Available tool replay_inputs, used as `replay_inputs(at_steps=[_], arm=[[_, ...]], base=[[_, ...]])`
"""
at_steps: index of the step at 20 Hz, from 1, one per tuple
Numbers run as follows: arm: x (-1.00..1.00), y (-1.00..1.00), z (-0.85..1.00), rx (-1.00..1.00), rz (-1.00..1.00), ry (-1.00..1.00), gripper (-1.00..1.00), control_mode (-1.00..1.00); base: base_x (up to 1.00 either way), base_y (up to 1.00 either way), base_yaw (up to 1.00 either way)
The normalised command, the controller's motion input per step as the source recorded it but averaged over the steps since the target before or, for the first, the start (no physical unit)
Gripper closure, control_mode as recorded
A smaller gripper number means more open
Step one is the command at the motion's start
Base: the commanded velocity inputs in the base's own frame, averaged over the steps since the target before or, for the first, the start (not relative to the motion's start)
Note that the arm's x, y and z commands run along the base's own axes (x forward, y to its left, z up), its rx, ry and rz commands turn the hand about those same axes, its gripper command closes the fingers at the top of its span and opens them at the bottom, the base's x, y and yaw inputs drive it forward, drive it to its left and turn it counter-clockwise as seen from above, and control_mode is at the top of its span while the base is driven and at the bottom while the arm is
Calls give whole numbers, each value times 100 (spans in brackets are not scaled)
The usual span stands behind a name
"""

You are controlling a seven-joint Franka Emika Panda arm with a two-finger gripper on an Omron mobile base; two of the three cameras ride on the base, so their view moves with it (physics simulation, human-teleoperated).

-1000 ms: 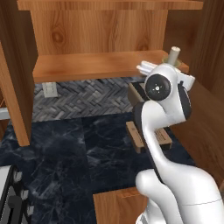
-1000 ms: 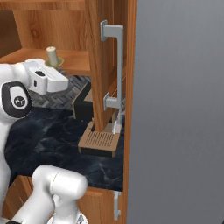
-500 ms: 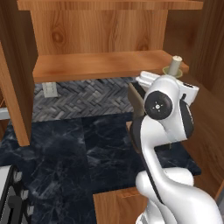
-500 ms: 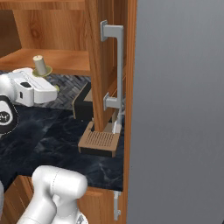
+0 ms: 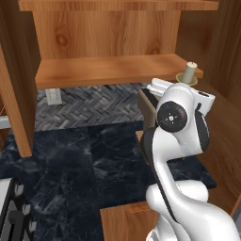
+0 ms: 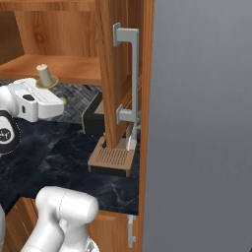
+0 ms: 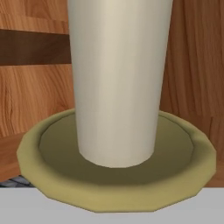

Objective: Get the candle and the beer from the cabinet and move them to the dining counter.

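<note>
With jaws pinched on candle (image 7: 118, 83) base, candle upright off the cabinet shelf (image 5: 103, 70), in front of its right end. Keep level, back out clear of door handle (image 6: 130, 74) before heading to dining counter.

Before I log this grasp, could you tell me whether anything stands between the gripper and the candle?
Nothing visible does. The candle on its olive dish holder sits right against the hand camera, off the cabinet shelf and in front of its right end, with no object in between.
</note>
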Motion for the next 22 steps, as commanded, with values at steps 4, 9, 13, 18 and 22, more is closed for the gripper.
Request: replay_inputs(at_steps=[4,9,13,18,22], arm=[[0,0,0,0,0,0,100,-100],[0,0,0,0,0,0,100,-100],[0,0,0,0,0,0,100,-100],[0,0,0,0,0,0,100,-100],[0,0,0,0,0,0,100,-100]], base=[[0,0,0],[0,0,0],[0,0,0],[0,0,0],[0,0,0]])
